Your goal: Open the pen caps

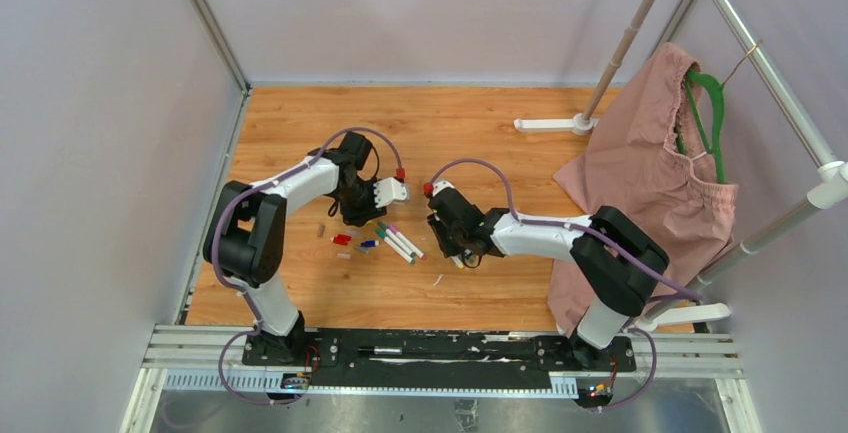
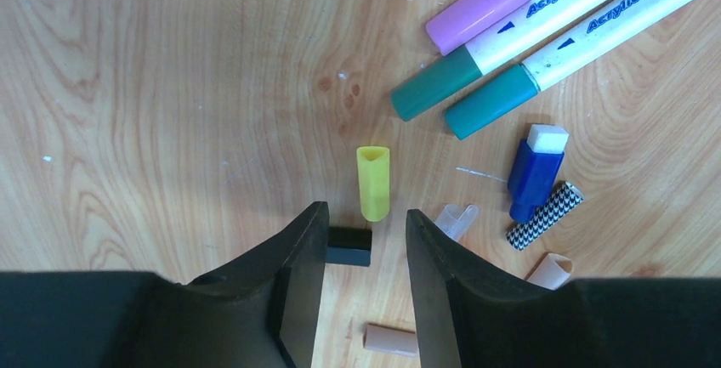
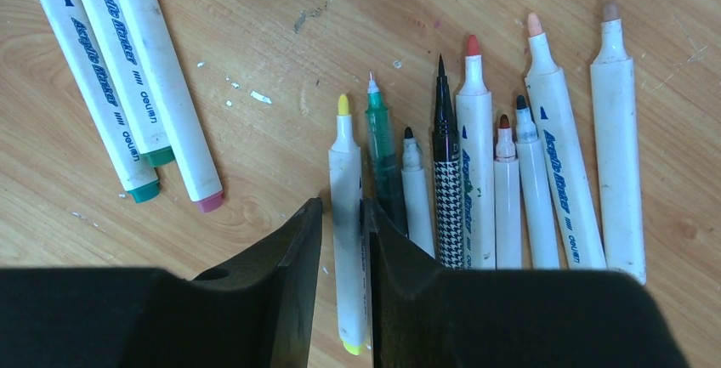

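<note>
While the left gripper (image 2: 366,211) hangs over the wooden table (image 2: 153,87) with its jaws partly open and nothing held, a loose yellow cap (image 2: 373,183) lies on the wood just ahead of the gap between the fingertips. A black cap (image 2: 349,246) lies below the gap, partly hidden by one finger. To one side lie a blue cap (image 2: 536,177) and, just beside it, a houndstooth cap (image 2: 545,215). Beyond these, three markers (image 2: 587,19) lie side by side with caps fitted: one purple cap (image 2: 479,7) and two green caps (image 2: 435,83).

The right gripper (image 3: 342,205) straddles the barrel of a yellow-tipped marker (image 3: 343,155). Its jaws are narrowed to roughly the barrel's width; whether the pads actually press on the barrel cannot be told. This marker lies at one end of a row of uncapped pens (image 3: 476,172), all parallel on the table with their tips pointing away from the gripper.
</note>
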Robot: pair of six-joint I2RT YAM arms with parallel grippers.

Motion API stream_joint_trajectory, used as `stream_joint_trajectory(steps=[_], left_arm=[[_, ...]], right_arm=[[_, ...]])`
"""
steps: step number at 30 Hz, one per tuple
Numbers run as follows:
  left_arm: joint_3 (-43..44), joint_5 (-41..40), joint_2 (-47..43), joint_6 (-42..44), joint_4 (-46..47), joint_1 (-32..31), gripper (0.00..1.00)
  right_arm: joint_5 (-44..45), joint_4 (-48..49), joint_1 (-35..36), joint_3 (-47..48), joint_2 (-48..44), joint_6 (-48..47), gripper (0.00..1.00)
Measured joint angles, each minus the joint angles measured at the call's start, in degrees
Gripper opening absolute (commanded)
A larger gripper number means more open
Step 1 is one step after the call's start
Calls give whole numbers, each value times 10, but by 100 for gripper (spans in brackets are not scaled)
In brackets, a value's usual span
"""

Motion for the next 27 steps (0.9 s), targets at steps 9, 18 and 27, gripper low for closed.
stream_joint_trajectory(steps=[9,18,27], left_arm=[[72,7,-45,-35,-40,1,62],[143,7,-122,-97,-80,52,100],[152,-12,-196,-129,-87,150,100]], right_arm=[[12,-8,2,1,-1,0,30],[-6,-29,9,21,-47,-5,48],[-79,-32,12,150,57,-35,34]])
